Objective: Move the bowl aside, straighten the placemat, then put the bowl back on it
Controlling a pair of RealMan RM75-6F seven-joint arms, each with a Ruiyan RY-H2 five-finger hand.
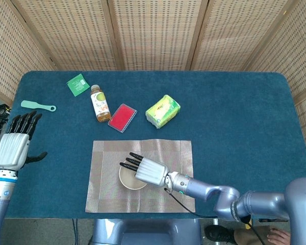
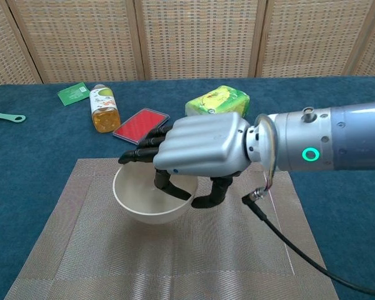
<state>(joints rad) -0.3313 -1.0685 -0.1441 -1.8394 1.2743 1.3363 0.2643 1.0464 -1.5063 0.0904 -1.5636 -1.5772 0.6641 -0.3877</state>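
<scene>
The right hand [image 2: 200, 153] is pinching the round cream ceramic bowl [image 2: 151, 194] by its three o'clock rim over the grey woven placemat [image 1: 107, 196], risking tipping it on release.

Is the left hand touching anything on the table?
No, the left hand hangs open beside the table's left edge, holding nothing.

Bowl [image 2: 151, 195]: your right robot hand [image 2: 200, 153] covers its right rim in the chest view; the head view shows even less of it.
Bowl's underside: you cannot tell whether it touches the placemat [image 2: 81, 250].
Placemat: bottom edge cut off at the chest view's lower border.
Left robot hand [image 1: 16, 143]: seen only at the head view's left.
Bottle [image 1: 99, 103]: label print too small to read.
</scene>
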